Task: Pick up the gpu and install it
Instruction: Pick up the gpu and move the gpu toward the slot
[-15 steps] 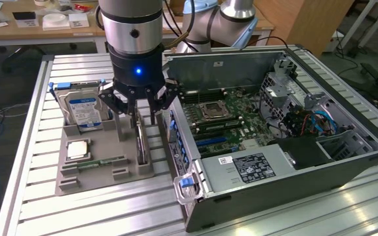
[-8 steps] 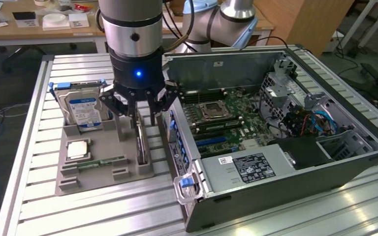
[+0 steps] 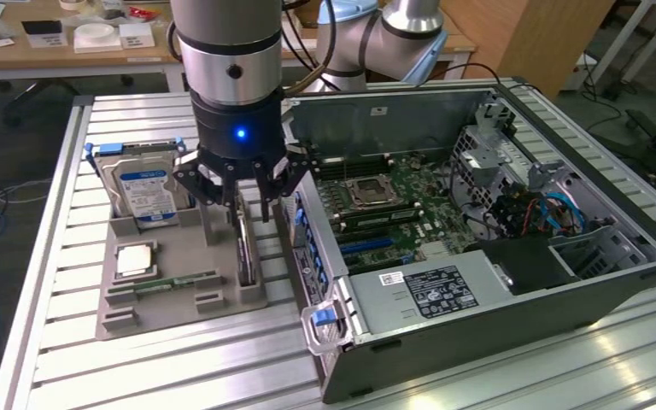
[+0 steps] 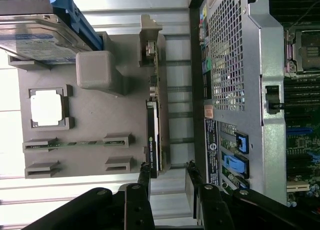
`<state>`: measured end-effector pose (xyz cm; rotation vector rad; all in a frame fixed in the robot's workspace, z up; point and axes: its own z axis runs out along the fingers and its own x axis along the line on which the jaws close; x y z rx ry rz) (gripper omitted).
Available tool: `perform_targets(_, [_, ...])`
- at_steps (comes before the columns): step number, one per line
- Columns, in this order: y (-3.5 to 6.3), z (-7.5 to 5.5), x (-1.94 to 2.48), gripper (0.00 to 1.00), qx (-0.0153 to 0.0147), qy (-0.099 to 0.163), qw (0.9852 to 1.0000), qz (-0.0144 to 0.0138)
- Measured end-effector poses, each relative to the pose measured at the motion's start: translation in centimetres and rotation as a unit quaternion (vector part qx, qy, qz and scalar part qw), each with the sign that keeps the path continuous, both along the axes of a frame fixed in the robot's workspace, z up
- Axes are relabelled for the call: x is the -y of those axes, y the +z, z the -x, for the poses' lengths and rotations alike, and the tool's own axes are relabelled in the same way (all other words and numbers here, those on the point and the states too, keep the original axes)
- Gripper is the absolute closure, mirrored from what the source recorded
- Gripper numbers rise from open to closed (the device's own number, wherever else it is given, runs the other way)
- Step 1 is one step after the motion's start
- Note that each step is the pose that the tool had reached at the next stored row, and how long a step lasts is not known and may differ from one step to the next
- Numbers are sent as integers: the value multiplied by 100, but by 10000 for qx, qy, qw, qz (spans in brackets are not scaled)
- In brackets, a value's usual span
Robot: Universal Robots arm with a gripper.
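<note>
And there was the claw (image 3: 245, 205), partly open, hanging right over the grey holder (image 3: 180, 295) on the slatted metal surface (image 3: 191, 363). Nothing sat between its jaws, so it was open and empty. Beneath it stood the gpu (image 3: 246, 254), up on its edge in a slot along the side of the holder nearest the computer case (image 3: 477, 282), with the black cooler block showing.

From the wrist view, the claw (image 4: 168, 172) was likewise partly open. One of its black fingers (image 4: 144, 177) lined up over the end of the gpu (image 4: 152, 135), while the other hung over the bare strip of surface (image 4: 175, 105) between the holder (image 4: 90, 125) and the case (image 4: 235, 65). Whether that first finger actually touched the card, I could not tell. The card sat in its slot, ungripped.

Elsewhere on the holder, the hard drive (image 3: 146, 192) with its blue-white label stood upright at the far end. The processor chip (image 3: 134, 258) lay flat in its square recess and the narrow memory stick (image 3: 177, 281) lay just beside it. All were apart from the claw.

The case lay open on its side at the exterior view's right, motherboard (image 3: 391, 209) facing up.
</note>
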<state>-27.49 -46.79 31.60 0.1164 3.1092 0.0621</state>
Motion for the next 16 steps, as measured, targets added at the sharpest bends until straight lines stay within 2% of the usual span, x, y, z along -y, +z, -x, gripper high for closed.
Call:
perform_targets(9, [-62,53,-36,58,31,1,10000,0])
perform_targets(16, [-131,67,-101,58,35,1,10000,0])
